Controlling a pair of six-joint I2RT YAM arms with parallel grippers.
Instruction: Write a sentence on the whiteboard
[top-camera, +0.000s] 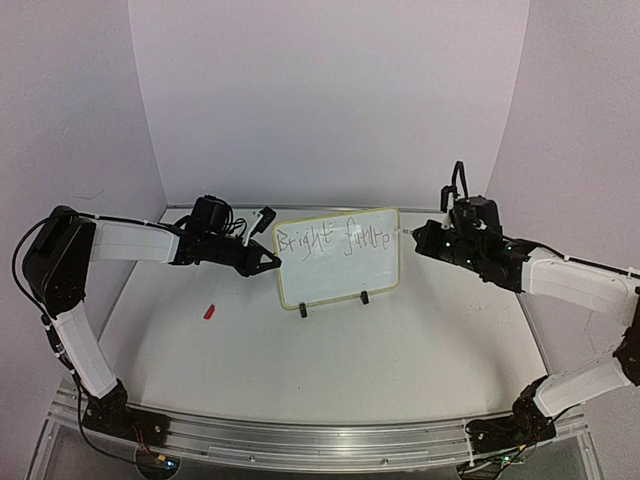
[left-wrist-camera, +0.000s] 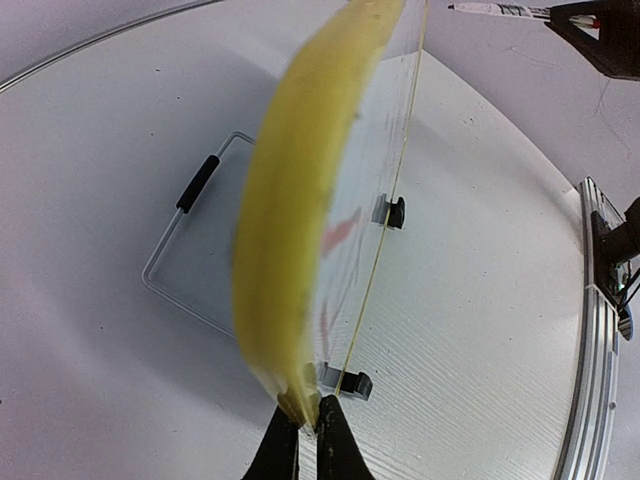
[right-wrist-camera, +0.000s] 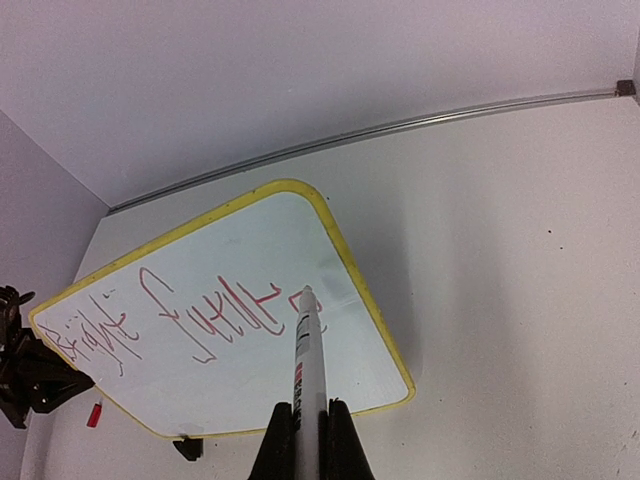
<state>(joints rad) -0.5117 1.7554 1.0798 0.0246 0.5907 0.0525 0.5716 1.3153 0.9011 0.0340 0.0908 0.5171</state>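
I'm clamping my left pincer (left-wrist-camera: 308, 425) on the board (top-camera: 340, 272) rim, likely light, tippy; my right pincer (right-wrist-camera: 310, 420) is gripping the marker (right-wrist-camera: 307, 335).

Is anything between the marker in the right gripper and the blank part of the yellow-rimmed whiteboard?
Nothing visible does. The right gripper's white marker points at the small yellow-rimmed whiteboard beside the red handwriting; the left gripper only pinches its opposite edge.

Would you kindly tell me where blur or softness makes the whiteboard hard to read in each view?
Left wrist: the whiteboard shows edge-on, its yellow rim close to the lens and badly blurred, so no writing is legible. Right wrist: the marker and the sentence are sharp, though upside down. Top external: evenly lit but soft, and the writing is faint.
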